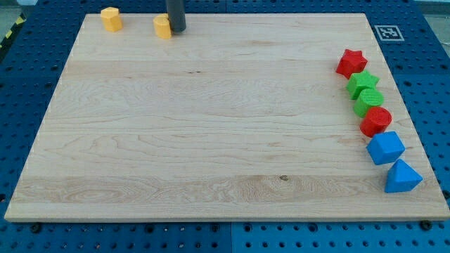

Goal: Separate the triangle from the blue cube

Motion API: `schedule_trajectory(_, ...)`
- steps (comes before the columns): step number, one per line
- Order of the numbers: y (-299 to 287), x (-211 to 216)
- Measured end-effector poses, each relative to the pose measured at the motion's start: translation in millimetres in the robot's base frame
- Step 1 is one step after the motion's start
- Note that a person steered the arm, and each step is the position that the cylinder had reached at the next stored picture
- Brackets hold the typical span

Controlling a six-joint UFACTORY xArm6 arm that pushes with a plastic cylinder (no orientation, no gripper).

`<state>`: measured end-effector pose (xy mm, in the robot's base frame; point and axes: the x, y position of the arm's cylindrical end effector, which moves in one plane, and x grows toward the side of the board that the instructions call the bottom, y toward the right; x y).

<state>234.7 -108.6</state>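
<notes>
A blue cube [385, 147] sits near the board's right edge, low in the view. A blue triangle [402, 177] lies just below and to the right of it, touching or nearly touching it. My tip [176, 29] is at the view's top, left of centre, right beside a yellow block [162, 27] and far from both blue blocks.
Above the blue cube, a column along the right edge holds a red round block [376, 121], two green blocks [368, 102] [362, 83] and a red star [351, 63]. A second yellow block [110, 19] sits at the top left. The wooden board [211, 126] lies on a blue pegboard.
</notes>
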Motion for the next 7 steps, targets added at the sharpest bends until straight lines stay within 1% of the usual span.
schedule_trajectory(2, -45, 0)
schedule_trajectory(3, -35, 0)
schedule_trajectory(4, 55, -2)
schedule_trajectory(5, 170, -2)
schedule_trajectory(6, 276, 12)
schedule_trajectory(7, 365, 71)
